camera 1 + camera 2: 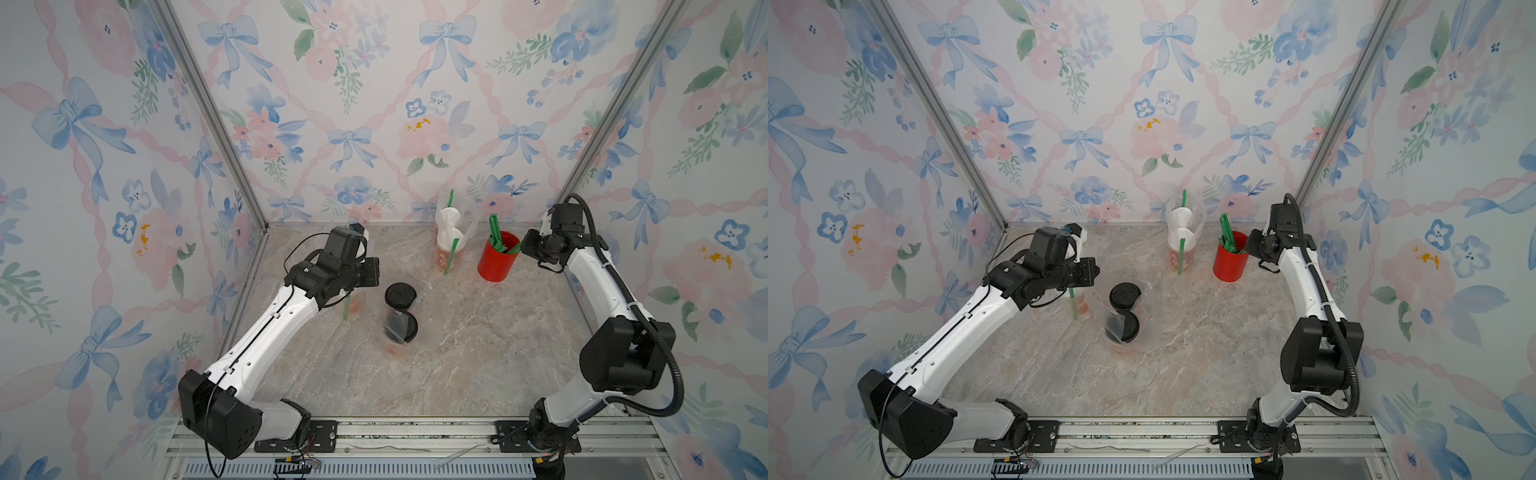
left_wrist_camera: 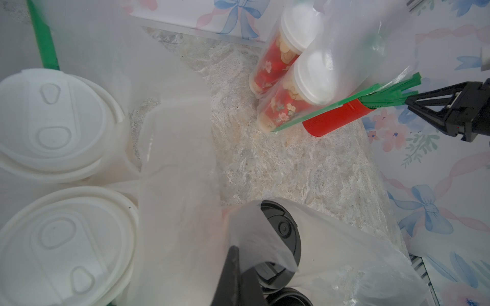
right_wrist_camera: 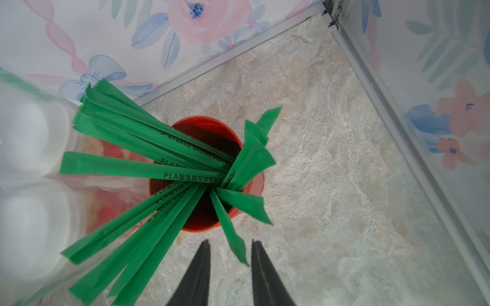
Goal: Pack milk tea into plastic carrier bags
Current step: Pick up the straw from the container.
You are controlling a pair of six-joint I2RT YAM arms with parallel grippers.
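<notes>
Two white-lidded milk tea cups [image 2: 53, 119] stand in a clear plastic carrier bag [image 2: 175, 159] right under my left wrist. My left gripper [image 2: 240, 261] is shut on a fold of clear bag film. Beside it, a second bag [image 1: 419, 332] holds two black-lidded cups [image 1: 400, 295]. A third bag [image 1: 467, 232] at the back holds two dome-lidded red cups [image 2: 313, 76] and green straws. My right gripper [image 3: 230, 242] hangs partly open beside the red straw cup [image 3: 209, 137]. The tip of one green straw [image 3: 238, 251] lies between its fingers, unpinched.
The red straw cup [image 1: 498, 259] stands close to the back bag, near the right rear corner. The floral walls close in the marble table [image 1: 478, 353] on three sides. An aluminium rail [image 1: 415, 432] carrying both arm bases runs along the front.
</notes>
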